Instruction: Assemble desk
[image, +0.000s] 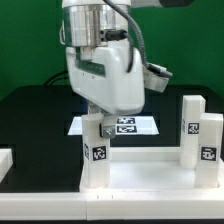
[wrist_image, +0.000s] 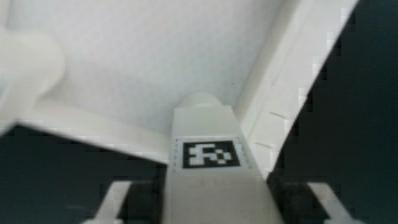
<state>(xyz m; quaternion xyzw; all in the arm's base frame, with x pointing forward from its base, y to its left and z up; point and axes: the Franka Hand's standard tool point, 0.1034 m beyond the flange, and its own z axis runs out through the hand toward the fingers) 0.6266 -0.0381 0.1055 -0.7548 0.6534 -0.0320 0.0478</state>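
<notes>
The desk's big white rimmed panel (image: 145, 178) lies flat at the front of the black table. A square white leg (image: 97, 150) with a black-and-white tag stands upright at the panel's corner on the exterior view's left. My gripper (image: 96, 122) comes down over its top. In the wrist view the leg (wrist_image: 212, 135) runs between my two fingers (wrist_image: 146, 200), and both dark pads lie against its sides, so the gripper (wrist_image: 217, 200) is shut on it. The panel (wrist_image: 151, 70) and its rim show beyond the leg. Two more tagged legs (image: 190, 125) (image: 208, 142) stand upright at the panel's right end.
The marker board (image: 128, 125) lies flat behind the panel, partly hidden by my arm. A white block (image: 5, 160) pokes in at the exterior view's left edge. A green wall closes off the back.
</notes>
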